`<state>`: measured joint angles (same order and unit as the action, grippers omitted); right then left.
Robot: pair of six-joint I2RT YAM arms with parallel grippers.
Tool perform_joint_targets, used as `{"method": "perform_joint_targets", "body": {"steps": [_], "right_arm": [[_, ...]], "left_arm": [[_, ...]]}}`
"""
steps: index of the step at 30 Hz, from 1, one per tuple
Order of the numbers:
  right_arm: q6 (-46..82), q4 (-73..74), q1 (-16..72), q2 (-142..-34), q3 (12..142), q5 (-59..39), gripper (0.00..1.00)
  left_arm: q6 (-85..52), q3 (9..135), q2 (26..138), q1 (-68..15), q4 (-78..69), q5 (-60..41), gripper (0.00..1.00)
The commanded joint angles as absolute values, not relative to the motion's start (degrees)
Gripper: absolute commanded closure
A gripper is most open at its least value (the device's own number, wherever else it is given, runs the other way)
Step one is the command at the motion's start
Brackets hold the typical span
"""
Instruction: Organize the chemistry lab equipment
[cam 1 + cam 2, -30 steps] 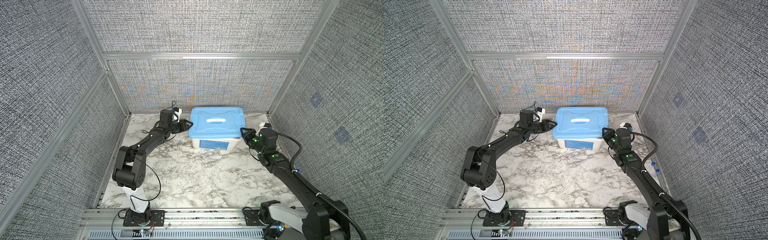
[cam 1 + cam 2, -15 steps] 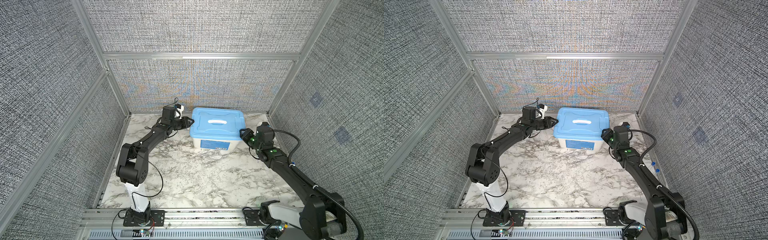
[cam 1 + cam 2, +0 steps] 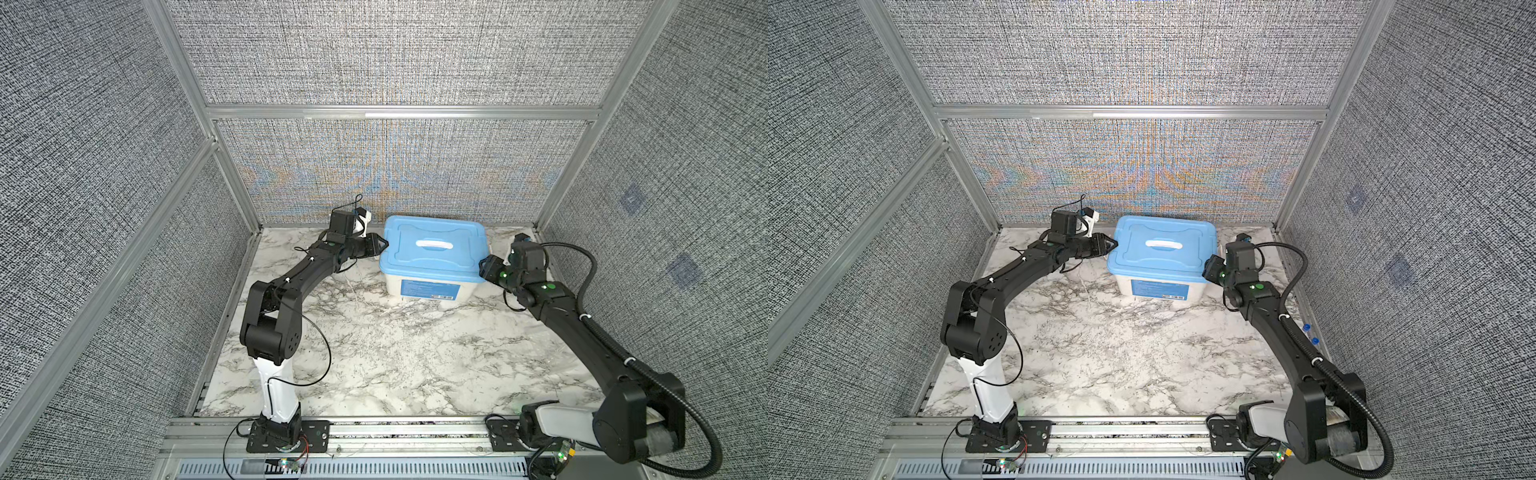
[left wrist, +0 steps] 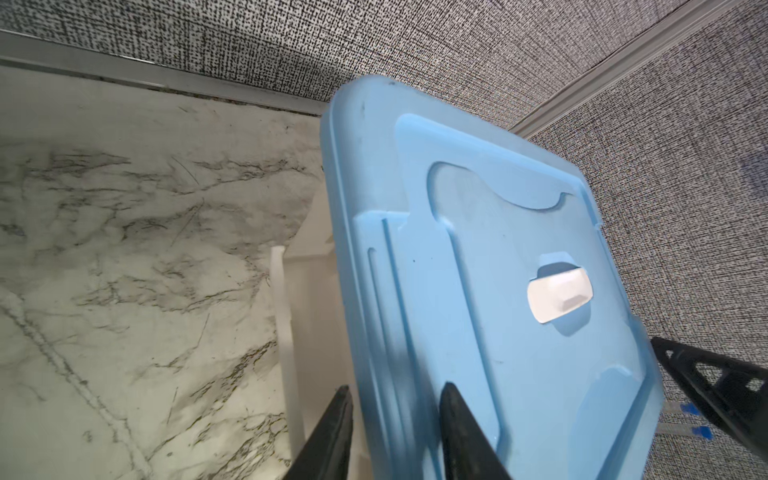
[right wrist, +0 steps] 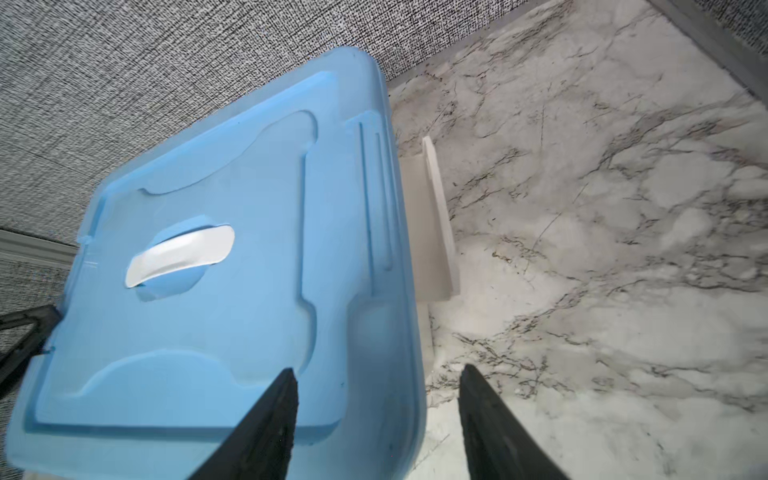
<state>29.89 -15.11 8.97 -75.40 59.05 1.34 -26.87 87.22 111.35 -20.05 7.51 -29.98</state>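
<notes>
A white tub (image 3: 391,286) with a blue lid (image 3: 409,259) on it stands at the back of the table. My left gripper (image 3: 383,246) is shut on the lid's left rim; in the left wrist view one finger (image 4: 451,399) lies on the lid (image 4: 498,257) and the other under its edge. My right gripper (image 3: 484,266) stands open astride the lid's right rim (image 5: 399,374), its outer finger off the edge. Two small blue caps (image 3: 1307,327) of clear tubes lie by the table's right edge, behind the right arm.
The tub stands close to the back wall (image 3: 395,174). The marble table (image 3: 395,353) stretches in front of it toward the rail (image 3: 395,432). Fabric walls and aluminium posts close in both sides.
My right jaws have opened off the lid's right rim. The left gripper has shifted slightly toward the lid and stayed closed on its edge. The tub has hardly moved.
</notes>
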Motion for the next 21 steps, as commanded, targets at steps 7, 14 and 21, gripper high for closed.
{"method": "perform_joint_targets", "body": {"steps": [7,14,21], "right_arm": [[25.1,-24.3,3.9,-82.6,66.6,-12.3,0.4],[21.6,-27.0,-0.2,-85.1,70.9,-23.1,0.4],[24.6,-22.6,-4.9,-87.7,73.1,-33.3,0.33]], "left_arm": [[-23.6,87.6,112.4,-19.5,11.5,-27.2,0.63],[-21.6,85.0,108.9,-19.1,12.9,-24.1,0.6],[-24.6,85.0,107.5,-18.3,11.8,-26.8,0.55]]}}
